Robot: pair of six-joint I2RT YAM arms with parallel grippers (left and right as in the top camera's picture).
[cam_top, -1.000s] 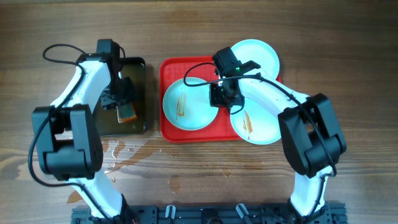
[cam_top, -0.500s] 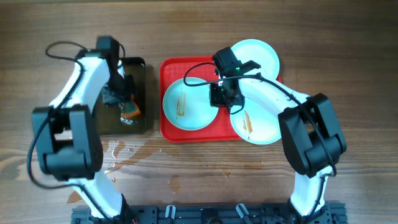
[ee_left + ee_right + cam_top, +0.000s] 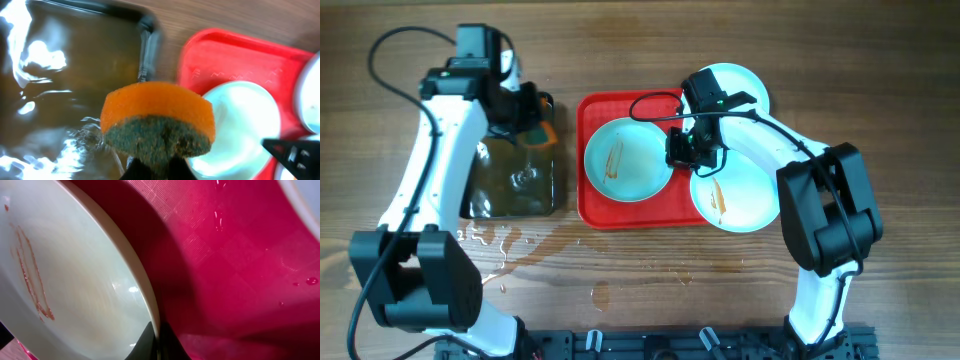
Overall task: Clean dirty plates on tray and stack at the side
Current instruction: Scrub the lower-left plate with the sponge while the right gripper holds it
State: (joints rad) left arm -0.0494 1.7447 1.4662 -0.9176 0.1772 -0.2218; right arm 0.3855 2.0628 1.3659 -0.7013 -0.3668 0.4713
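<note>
My left gripper (image 3: 530, 118) is shut on an orange sponge (image 3: 546, 130) with a green scrub face (image 3: 157, 127), held above the far right corner of the black pan (image 3: 510, 185). My right gripper (image 3: 683, 150) is shut on the right rim of a pale-blue plate (image 3: 625, 160) that lies on the red tray (image 3: 592, 205) and bears brown streaks (image 3: 30, 275). In the right wrist view the jaws (image 3: 157, 339) pinch that rim. A second streaked plate (image 3: 735, 200) overhangs the tray's near right corner. A third plate (image 3: 735, 85) sits at the far right.
The black pan (image 3: 60, 75) holds brownish water and stands just left of the tray (image 3: 235, 50). Water drops and puddles (image 3: 510, 245) lie on the wooden table in front of the pan. Both arms' bases stand at the near edge.
My left gripper has shut on the sponge, lifted it out of the pan's water and carried it toward the pan's far right corner. The right gripper and its plate shifted slightly right.
</note>
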